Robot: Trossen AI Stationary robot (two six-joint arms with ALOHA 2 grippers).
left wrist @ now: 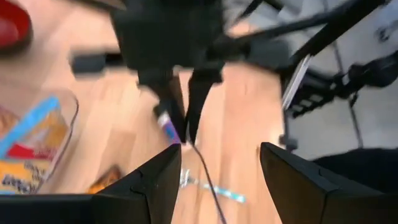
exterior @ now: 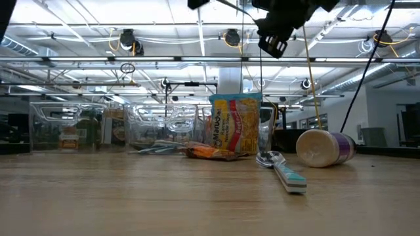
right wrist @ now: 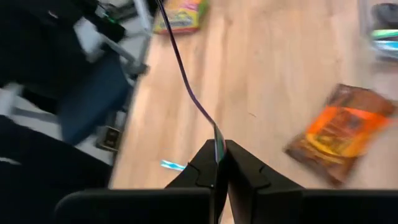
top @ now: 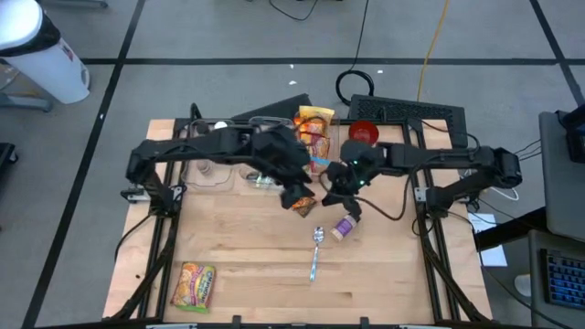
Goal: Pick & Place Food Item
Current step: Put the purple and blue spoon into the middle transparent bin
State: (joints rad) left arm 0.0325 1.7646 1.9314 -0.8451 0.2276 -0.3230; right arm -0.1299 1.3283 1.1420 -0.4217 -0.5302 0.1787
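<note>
My left gripper (top: 299, 196) hangs open above the table's middle, with nothing between its fingers (left wrist: 221, 177). Close to its right, my right gripper (top: 340, 187) is shut on a thin dark cord (right wrist: 186, 81). An orange snack packet (right wrist: 339, 132) lies flat on the wood below the left gripper. A yellow noodle packet (exterior: 235, 128) stands upright behind it. A yellow-green candy bag (top: 194, 285) lies at the near left corner. My right gripper pinches the thin dark cord at its fingertips (right wrist: 217, 142), between the two shut fingers. The fingers slant down toward the table. The cord runs off slack below and beyond the fingers (left wrist: 208, 183), clear of the table near the grip.
A spoon (top: 315, 249) with a blue handle and a purple-labelled bottle (top: 345, 227) on its side lie right of the middle. Clear containers (top: 210, 169) and a red bowl (top: 364, 132) stand along the far edge. Bare wood lies between the candy bag and the spoon.
</note>
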